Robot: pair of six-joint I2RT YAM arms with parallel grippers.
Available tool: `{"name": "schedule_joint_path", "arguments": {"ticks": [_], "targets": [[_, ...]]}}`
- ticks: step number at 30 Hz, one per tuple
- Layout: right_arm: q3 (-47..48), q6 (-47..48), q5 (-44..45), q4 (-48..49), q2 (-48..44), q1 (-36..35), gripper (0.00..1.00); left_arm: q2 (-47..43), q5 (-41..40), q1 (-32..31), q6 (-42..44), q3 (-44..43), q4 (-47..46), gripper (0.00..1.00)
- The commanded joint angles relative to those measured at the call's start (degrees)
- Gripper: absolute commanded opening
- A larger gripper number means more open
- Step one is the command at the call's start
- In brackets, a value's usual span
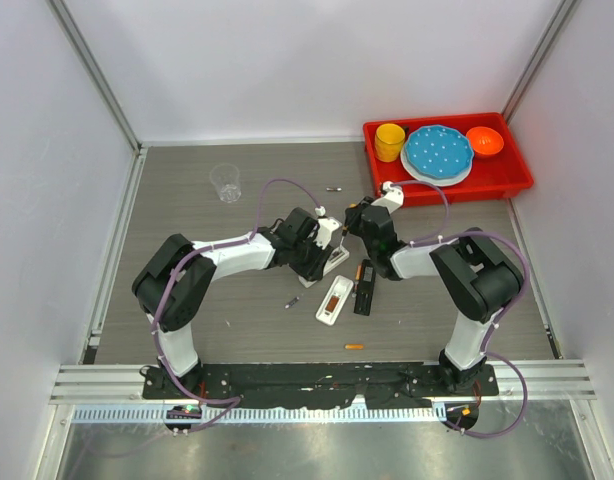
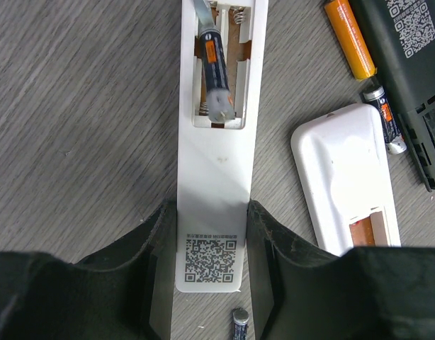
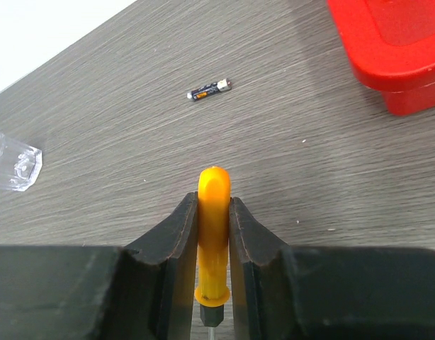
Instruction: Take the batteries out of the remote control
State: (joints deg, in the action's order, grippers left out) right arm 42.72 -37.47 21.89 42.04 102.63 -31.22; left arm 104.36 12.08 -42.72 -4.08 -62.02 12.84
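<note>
– Prying step: the dark orange-banded battery (image 2: 215, 67) sits tilted up in the open bay of the slim white plastic remote (image 2: 216, 170), which the left claw (image 2: 210, 212) clamps by its sides.
– Right claw (image 3: 212, 204) grips the orange-handled pointed tool (image 3: 213, 234). Next, I'd judge, lever the battery all the way out.

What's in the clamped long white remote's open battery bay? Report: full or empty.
Half full: in the long white remote, one dark orange-banded battery is tilted partway out of one slot; the other slot is bare.
</note>
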Motion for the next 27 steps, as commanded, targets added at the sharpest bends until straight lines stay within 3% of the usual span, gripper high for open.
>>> {"name": "schedule_joint_path", "arguments": {"ticks": [1, 15, 27], "targets": [[-0.62, -0.41, 2.28, 2.61, -2.0, 0.46, 0.01, 2.87, 1.55, -0.35, -0.85, 2.87, 4.65, 0.01], [1.13, 1.09, 1.67, 2.26, 1.43, 0.55, 0.01, 2.43, 1.63, -0.43, -0.93, 3.48, 4.56, 0.01], [4.39, -1.46, -3.87, -0.2, 2.93, -1.3, 0.01, 2.34, 1.37, -0.35, -1.02, 3.4, 4.65, 0.01]]}}
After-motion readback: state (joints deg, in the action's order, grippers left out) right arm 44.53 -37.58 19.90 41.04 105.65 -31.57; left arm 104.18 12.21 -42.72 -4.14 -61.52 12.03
